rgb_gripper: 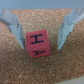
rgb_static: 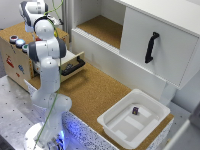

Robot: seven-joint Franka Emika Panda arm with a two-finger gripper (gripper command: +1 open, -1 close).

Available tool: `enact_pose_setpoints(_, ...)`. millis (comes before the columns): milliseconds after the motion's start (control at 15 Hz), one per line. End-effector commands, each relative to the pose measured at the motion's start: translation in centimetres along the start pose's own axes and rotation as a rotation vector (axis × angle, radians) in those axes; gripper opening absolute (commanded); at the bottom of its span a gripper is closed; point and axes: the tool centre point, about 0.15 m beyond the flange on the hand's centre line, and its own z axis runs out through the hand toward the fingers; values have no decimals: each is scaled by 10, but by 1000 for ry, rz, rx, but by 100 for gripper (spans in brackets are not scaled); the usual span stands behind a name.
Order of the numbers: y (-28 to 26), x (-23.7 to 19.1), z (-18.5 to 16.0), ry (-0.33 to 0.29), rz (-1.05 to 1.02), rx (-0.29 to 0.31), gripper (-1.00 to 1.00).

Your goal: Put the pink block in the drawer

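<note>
Pink block (rgb_gripper: 37, 44) on cork between gripper (rgb_gripper: 39, 35) fingers; drawer (rgb_static: 71, 64) ajar

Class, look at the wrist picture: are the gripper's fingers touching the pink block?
Apart. In the wrist view, cork surface shows between the pink block and each finger, so the open gripper straddles it without contact.

In the exterior view the arm (rgb_static: 47, 60) hides part of the pink block and part of the drawer (rgb_static: 74, 65). The small dark object (rgb_static: 135, 109) in the white tub (rgb_static: 115, 131) is unidentifiable.
</note>
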Motion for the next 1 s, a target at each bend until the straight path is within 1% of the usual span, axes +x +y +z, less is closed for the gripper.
enact_pose_setpoints(0, -3, -18, 2, 121, 19, -34, -100)
enact_pose_setpoints(67, -3, -20, -3, 129, 31, -38, -100)
enact_pose_setpoints(333, 1, -30, -30, 147, 144, -83, -100)
enact_pose_setpoints(467, 0, -39, -39, 133, 209, -112, -100)
enact_pose_setpoints(533, 1, -50, -42, 137, 228, -131, -100)
enact_pose_setpoints(733, 7, -90, -37, 167, 188, -143, -100)
enact_pose_setpoints(800, 9, -105, -32, 171, 156, -154, -100)
enact_pose_setpoints(867, 11, -118, -28, 162, 150, -171, -100)
enact_pose_setpoints(933, 9, -132, -23, 176, 121, -191, -100)
